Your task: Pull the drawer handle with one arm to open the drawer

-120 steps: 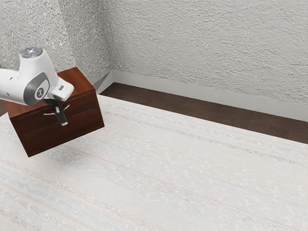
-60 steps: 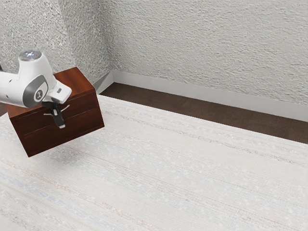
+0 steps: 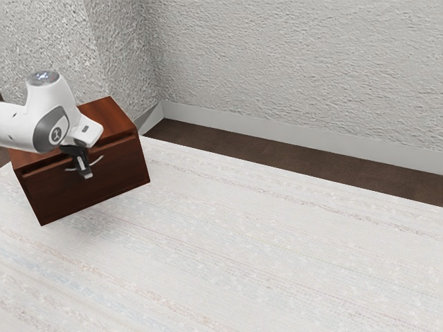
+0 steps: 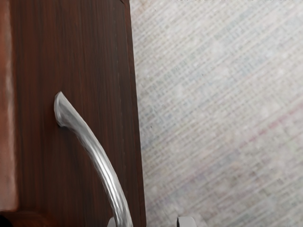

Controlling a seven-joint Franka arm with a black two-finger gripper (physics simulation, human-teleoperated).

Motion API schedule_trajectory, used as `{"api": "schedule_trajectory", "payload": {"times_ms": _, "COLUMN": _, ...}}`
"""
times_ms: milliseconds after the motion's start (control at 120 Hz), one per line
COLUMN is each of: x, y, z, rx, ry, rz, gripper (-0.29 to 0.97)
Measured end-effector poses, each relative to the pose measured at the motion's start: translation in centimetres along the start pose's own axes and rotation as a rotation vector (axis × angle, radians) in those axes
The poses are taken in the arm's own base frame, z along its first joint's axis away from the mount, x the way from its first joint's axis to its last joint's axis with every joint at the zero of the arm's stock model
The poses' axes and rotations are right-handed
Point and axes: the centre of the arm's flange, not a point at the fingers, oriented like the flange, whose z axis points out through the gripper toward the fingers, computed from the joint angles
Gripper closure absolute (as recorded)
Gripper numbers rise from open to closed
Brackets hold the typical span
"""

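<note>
A dark brown wooden drawer box [image 3: 97,183] stands at the exterior view's left. A curved silver handle [image 3: 97,159] sits on its front. My black gripper [image 3: 84,169] hangs from the white hand right at that handle, fingers pointing down across it. In the wrist view the handle [image 4: 90,146] arcs over the drawer front [image 4: 47,71]. Its near end runs down between my fingertips [image 4: 185,220], close to one and apart from the other. The gripper is open around the handle.
The box rests on a pale woven surface [image 3: 263,249] that stretches to the exterior view's right. A dark floor strip [image 3: 297,159] and rough grey walls [image 3: 291,62] lie behind. The white arm [image 3: 34,121] overlaps the box's top.
My hand has moved a little toward the exterior view's left and up, bringing the fingers onto the handle. The seam under the upper drawer front no longer shows.
</note>
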Motion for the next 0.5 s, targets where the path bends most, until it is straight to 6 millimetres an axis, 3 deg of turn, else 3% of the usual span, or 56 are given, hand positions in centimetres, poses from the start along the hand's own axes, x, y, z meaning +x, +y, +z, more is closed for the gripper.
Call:
{"api": "schedule_trajectory", "payload": {"times_ms": 200, "x": 0.3, "y": 0.7, "z": -0.7, "rx": -0.032, "ry": -0.009, "rz": -0.006, "gripper": 0.75}}
{"api": "schedule_trajectory", "payload": {"times_ms": 500, "x": 0.7, "y": 3.1, "z": -1.9, "rx": -0.061, "ry": -0.019, "rz": 0.006, "gripper": 0.78}}
